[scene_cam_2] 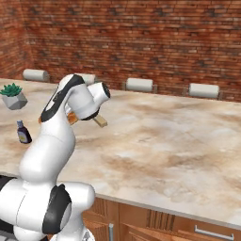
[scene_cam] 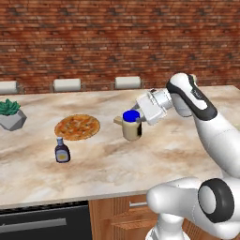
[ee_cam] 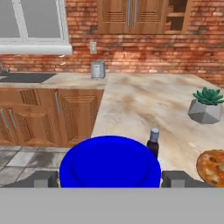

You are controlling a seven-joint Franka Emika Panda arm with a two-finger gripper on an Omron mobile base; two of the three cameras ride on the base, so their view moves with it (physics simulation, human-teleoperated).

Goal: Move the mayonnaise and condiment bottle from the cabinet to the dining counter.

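The mayonnaise [scene_cam: 132,126], a cream jar with a blue lid, stands upright at the middle of the dining counter [scene_cam: 140,159]. My gripper [scene_cam: 133,119] reaches in from the right and is shut on it. In the hand view the blue lid [ee_cam: 109,162] spans the gap, and both fingertips [ee_cam: 175,178] press its sides. I cannot tell whether the jar's base touches the counter. The dark condiment bottle [scene_cam: 62,151] stands free on the counter to the left, also seen as the bottle [ee_cam: 153,142] behind the lid. The cabinet [ee_cam: 131,17] hangs on the far brick wall.
A pizza [scene_cam: 77,126] lies just behind the bottle, left of the jar. A potted plant [scene_cam: 10,115] sits at the counter's left end. Pale stool backs [scene_cam: 127,82] line the far edge. Across the room, a worktop [ee_cam: 26,78] carries a metal canister [ee_cam: 97,70].
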